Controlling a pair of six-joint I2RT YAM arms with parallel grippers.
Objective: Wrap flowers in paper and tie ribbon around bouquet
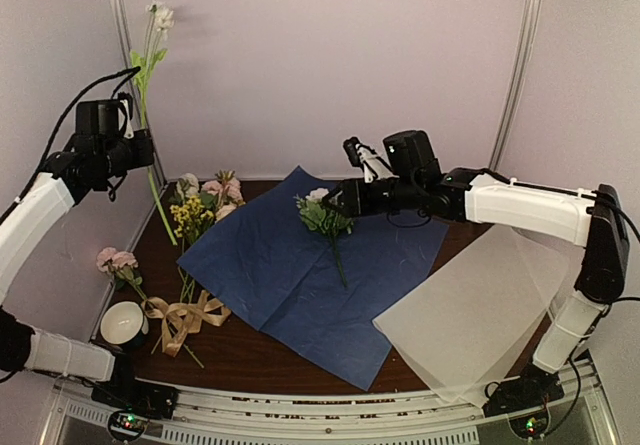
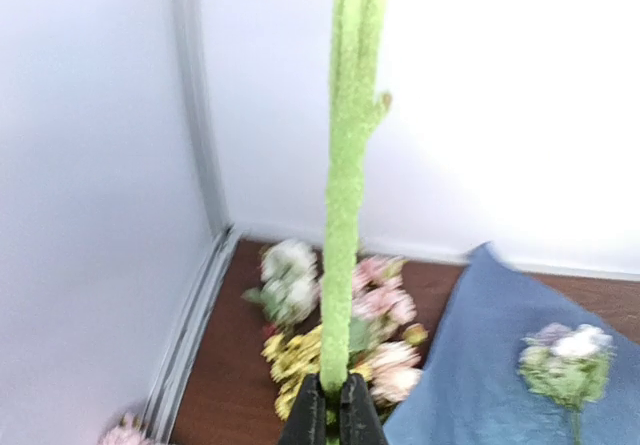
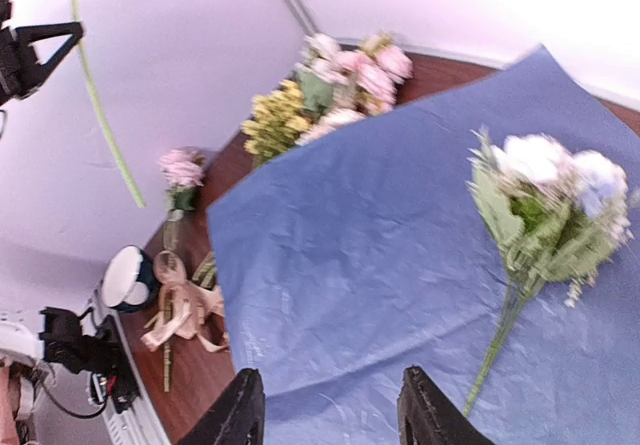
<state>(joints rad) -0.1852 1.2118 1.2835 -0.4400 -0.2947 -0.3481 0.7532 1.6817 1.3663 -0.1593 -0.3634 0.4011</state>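
Observation:
My left gripper [image 1: 140, 151] [image 2: 330, 407] is shut on the long green stem [image 2: 345, 215] of a white flower [image 1: 160, 15], held upright and high at the left wall. More flowers [image 1: 205, 203] [image 2: 340, 315] [image 3: 330, 75], white, pink and yellow, lie in a pile at the back left. The blue paper [image 1: 290, 285] [image 3: 370, 255] lies flat mid-table with a small white and green bunch [image 1: 322, 213] [image 3: 545, 200] on its far part. My right gripper [image 1: 336, 201] [image 3: 325, 393] hovers open above the paper, beside that bunch. The tan ribbon [image 1: 185, 317] [image 3: 185, 310] lies looped at the front left. No wrapped bouquet is in view.
A pale translucent sheet [image 1: 480, 310] overlaps the paper's right corner. A white round object [image 1: 123, 323] [image 3: 128, 277] sits next to the ribbon, and a loose pink flower [image 1: 115, 260] [image 3: 180, 170] lies at the left edge. Walls close the back and sides.

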